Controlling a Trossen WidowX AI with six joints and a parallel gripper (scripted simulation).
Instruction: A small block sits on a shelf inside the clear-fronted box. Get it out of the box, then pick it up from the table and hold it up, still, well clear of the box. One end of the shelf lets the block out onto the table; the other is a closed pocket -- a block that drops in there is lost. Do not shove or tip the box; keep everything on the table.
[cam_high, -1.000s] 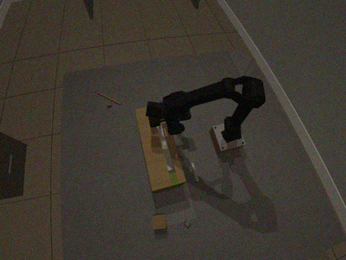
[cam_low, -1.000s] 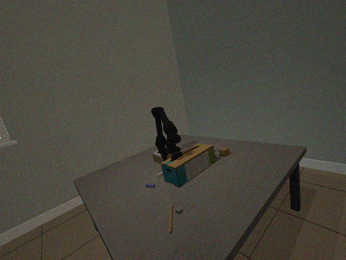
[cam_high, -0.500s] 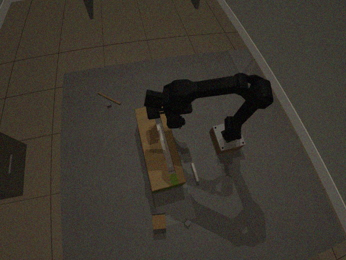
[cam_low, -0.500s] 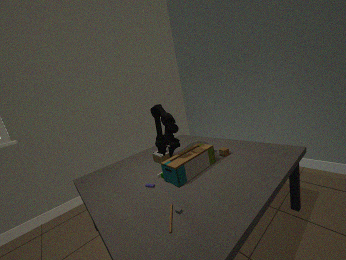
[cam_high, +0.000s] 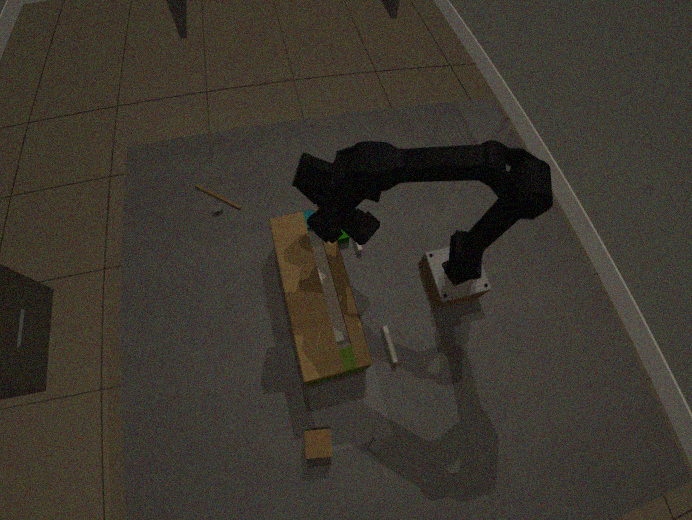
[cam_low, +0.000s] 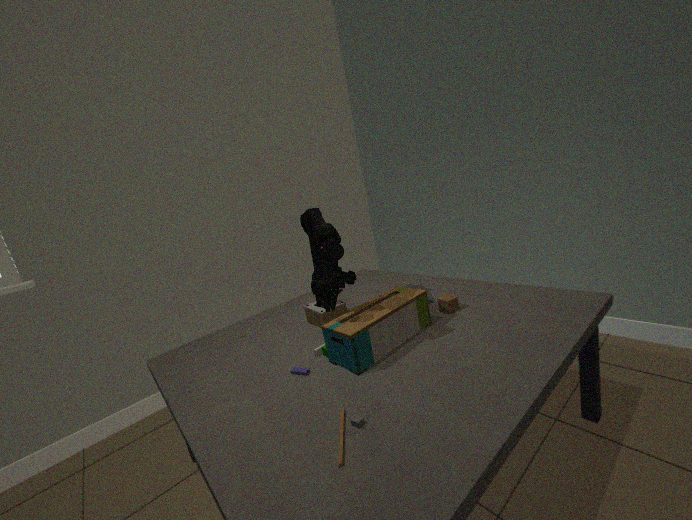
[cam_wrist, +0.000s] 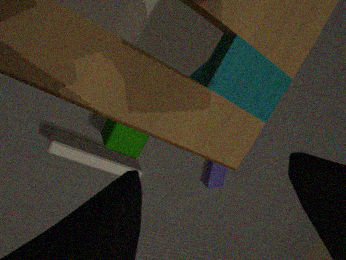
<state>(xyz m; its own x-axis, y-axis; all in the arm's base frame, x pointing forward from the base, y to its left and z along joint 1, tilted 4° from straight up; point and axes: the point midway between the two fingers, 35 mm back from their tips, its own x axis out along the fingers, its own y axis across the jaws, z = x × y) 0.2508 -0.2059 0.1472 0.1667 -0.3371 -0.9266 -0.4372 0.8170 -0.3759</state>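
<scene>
The small green block (cam_wrist: 125, 138) (cam_high: 345, 235) lies on the table, outside the box and close against its long side near the teal end; in the exterior view it shows as a green speck (cam_low: 324, 351). The box (cam_high: 313, 335) (cam_low: 385, 329) (cam_wrist: 167, 100) has a tan top, a teal end (cam_wrist: 249, 78) (cam_low: 346, 349) and a green end (cam_high: 347, 357) (cam_low: 423, 310). My gripper (cam_wrist: 214, 173) (cam_high: 341, 226) hangs above the teal end and the block. It is open with nothing between the fingers.
A small purple piece (cam_wrist: 214, 174) (cam_low: 300, 370) lies by the teal end. A white stick (cam_wrist: 93, 158) lies beside the block, another (cam_high: 389, 344) by the box's green end. A wooden stick (cam_high: 218, 196) (cam_low: 341, 427), a grey bit (cam_low: 358, 422) and a tan cube (cam_high: 318, 443) (cam_low: 447, 303) lie farther off.
</scene>
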